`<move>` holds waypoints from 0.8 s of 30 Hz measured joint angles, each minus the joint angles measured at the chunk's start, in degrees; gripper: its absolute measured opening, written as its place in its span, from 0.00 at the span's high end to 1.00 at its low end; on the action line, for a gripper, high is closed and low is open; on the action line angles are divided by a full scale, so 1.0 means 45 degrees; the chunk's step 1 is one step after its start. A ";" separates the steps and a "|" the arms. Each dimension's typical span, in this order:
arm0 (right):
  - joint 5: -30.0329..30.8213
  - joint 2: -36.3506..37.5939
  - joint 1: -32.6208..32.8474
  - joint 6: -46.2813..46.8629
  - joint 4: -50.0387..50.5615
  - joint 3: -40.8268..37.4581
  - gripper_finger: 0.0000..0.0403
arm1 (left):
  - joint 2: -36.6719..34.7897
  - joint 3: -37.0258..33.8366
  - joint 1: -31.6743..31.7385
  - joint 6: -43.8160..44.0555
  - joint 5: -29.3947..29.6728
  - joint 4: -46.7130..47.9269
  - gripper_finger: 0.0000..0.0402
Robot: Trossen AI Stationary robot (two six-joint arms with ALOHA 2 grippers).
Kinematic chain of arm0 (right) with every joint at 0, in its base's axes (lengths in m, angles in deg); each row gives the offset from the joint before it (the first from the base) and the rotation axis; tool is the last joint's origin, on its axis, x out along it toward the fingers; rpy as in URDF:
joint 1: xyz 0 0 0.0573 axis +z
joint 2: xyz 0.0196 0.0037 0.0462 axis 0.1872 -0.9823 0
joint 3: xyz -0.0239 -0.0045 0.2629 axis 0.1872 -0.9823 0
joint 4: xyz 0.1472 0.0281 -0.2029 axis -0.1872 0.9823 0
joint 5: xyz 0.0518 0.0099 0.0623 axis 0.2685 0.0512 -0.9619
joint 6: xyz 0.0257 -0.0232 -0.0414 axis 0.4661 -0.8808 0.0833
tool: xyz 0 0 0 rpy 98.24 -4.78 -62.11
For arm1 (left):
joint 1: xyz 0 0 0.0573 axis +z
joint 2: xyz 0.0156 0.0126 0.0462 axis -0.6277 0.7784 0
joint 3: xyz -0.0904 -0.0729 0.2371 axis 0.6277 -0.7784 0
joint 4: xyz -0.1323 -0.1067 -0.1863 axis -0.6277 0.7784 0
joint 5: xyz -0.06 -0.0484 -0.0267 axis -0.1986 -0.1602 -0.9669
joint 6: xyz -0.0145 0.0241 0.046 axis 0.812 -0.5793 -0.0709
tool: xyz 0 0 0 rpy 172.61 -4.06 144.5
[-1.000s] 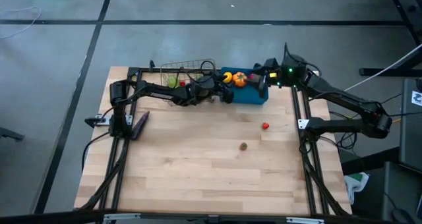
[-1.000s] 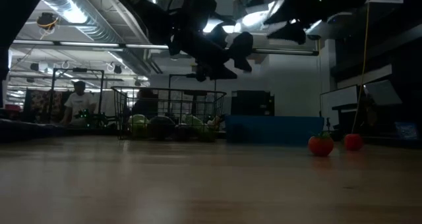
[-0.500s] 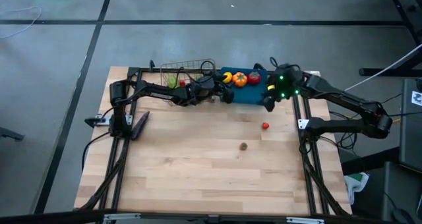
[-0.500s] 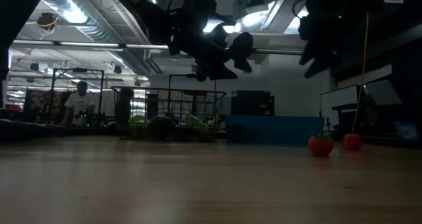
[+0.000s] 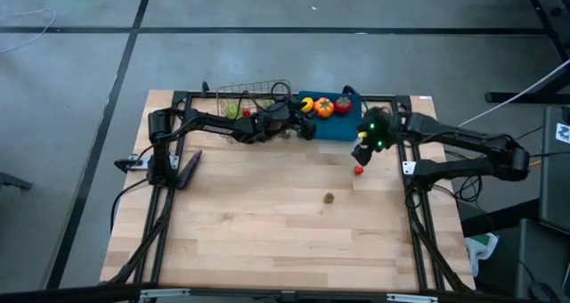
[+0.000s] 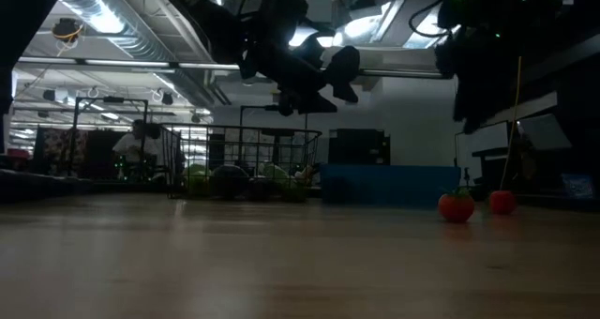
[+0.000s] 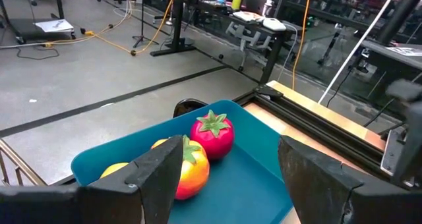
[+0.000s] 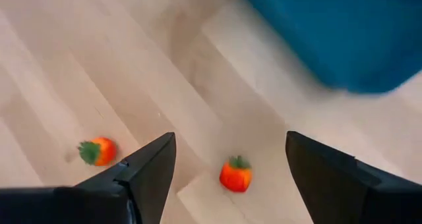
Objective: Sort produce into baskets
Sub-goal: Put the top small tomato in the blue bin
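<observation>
Over the bench (image 5: 267,223) | right claw (image 8: 224,168) open above a red berry (image 8: 236,174) | left claw (image 7: 227,165) open by the blue bin (image 7: 257,178) | most produce sorted, two berries left

Around my pale wooden worktop (image 5: 258,223) lies a grey concrete floor (image 5: 267,62) crossed by dark seams. Beyond, bright ceiling lights (image 6: 103,21) hang among ducts, and desks (image 7: 264,23) trail orange cables (image 7: 158,33).

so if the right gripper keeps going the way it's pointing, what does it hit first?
Probably the small red berry on the table: it lies between the open fingers of the right gripper, aimed down at it. Depth is unclear.
</observation>
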 joint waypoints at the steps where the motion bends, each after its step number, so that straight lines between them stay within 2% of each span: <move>1: 0.0177 0.0000 0.0243 0.0351 -0.0006 -0.0185 0.29 | 0.0000 0.0000 0.0000 0.0000 0.0002 -0.0002 0.39; 12: 0.1561 0.0000 0.2544 0.3143 -0.0747 -0.2284 0.29 | 0.0000 0.0000 0.0000 -0.0005 0.0000 0.0000 0.39; 24: 0.2576 0.0000 0.3568 0.4620 -0.2461 -0.3913 0.29 | -0.0005 -0.0010 0.0000 -0.0002 0.0000 0.0000 0.39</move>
